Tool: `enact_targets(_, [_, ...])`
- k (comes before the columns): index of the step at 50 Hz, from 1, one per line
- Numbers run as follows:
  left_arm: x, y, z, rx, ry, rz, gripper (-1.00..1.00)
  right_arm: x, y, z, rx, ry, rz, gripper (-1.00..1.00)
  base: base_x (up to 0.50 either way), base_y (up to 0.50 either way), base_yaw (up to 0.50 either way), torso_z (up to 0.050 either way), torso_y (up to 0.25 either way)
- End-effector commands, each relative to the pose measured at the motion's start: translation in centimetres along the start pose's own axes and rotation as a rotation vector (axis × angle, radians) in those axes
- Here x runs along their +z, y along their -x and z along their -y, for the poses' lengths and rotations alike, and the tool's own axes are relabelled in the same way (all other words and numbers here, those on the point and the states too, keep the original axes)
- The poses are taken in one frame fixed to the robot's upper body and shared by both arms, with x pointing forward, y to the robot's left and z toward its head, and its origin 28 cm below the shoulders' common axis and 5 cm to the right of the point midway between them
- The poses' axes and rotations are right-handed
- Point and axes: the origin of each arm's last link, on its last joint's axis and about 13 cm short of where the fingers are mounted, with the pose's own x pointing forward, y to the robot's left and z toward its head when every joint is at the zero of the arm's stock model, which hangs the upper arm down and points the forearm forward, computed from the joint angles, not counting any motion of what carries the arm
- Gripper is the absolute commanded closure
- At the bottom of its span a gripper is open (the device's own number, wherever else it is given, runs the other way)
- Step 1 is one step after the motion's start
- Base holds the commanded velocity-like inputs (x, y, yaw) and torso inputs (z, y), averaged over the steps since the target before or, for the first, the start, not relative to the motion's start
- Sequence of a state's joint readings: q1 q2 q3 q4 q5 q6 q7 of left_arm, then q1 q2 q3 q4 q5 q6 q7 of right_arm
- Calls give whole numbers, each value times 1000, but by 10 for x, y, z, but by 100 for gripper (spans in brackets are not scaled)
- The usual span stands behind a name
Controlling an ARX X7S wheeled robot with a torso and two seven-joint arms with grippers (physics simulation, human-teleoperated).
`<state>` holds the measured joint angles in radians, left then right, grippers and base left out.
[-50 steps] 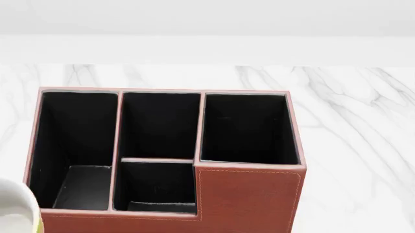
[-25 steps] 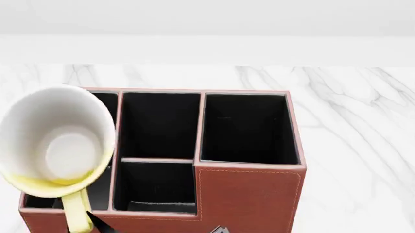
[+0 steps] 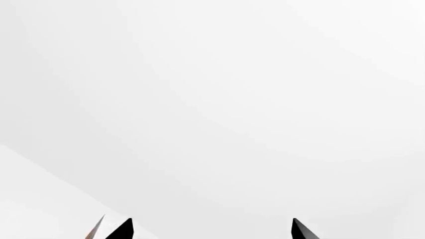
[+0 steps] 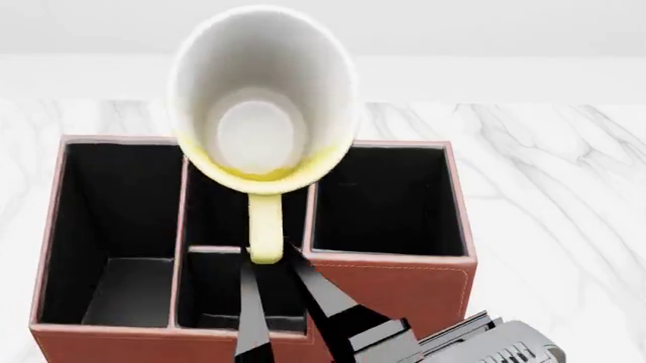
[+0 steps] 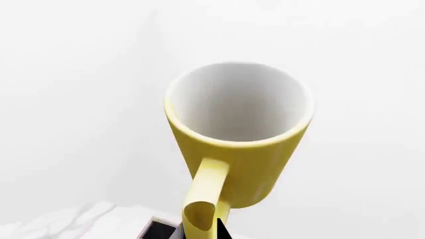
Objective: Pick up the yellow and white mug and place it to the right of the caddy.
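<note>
Two dark fingers (image 4: 265, 302) of our right gripper (image 4: 268, 261) rise from the near edge of the head view and close on the yellow handle (image 4: 265, 227) of the mug (image 4: 265, 106). We read this gripper as clamped on the handle, though the contact itself is partly masked by the handle. The right wrist view confirms the handle (image 5: 202, 199) low in frame with a finger tip beside it. Our left gripper (image 3: 209, 230) shows only two black tips, apart, with nothing between them; we take it as open and idle against a blank white field.

Beyond the fingers, the mug hangs in the air above the caddy (image 4: 389, 291), tipped so that its white inside faces the head camera. It overlaps the middle compartments in this view; its height over them cannot be judged.

Farther back lies the marble table (image 4: 565, 189), with bare surface to the right of the caddy.

Progress, as we judge it: the pick is done, the mug is lifted and in carriage. What is left is the passage rightward past the caddy's right wall, the lowering to the table, an upright set-down and release.

Hidden or cut off: the caddy's lower front, the right arm behind the grey wrist housing (image 4: 495, 344), and the mug's outer base.
</note>
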<state>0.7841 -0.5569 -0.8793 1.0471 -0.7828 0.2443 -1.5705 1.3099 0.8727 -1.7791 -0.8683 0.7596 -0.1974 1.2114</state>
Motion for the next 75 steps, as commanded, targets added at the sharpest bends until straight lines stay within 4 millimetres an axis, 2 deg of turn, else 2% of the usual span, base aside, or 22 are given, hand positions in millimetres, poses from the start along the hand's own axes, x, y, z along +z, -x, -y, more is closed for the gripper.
enact_targets(1, [0,0,0,-3,-1,-1,-100,12,-2,16,-130,-3,54,100,0,0,0,0,0])
enact_targets(7, [0,0,0,-4,-2,-1,-100,11,-4,29,-250,-26,38,100,0,0,0,0,0])
enact_targets(32, [-1,1,0,-6,-8,-3,-100,13,2,58,-476,2,17,100,0,0,0,0,0])
enact_targets(36, [0,0,0,0,-4,-1,-100,13,5,67,-537,-11,7,100,0,0,0,0,0])
enact_targets(45, [0,0,0,1,-5,-2,-100,13,12,74,-588,9,-14,100,0,0,0,0,1])
enact_targets(61, [-1,0,-1,2,-7,1,-100,-8,24,85,-618,38,-143,100,0,0,0,0,0])
enact_targets(71, [-1,1,-1,2,-9,0,-100,-29,24,90,-623,31,-229,100,0,0,0,0,1])
enact_targets(75, [0,0,-1,5,-8,2,-100,-43,22,95,-648,27,-294,100,0,0,0,0,0])
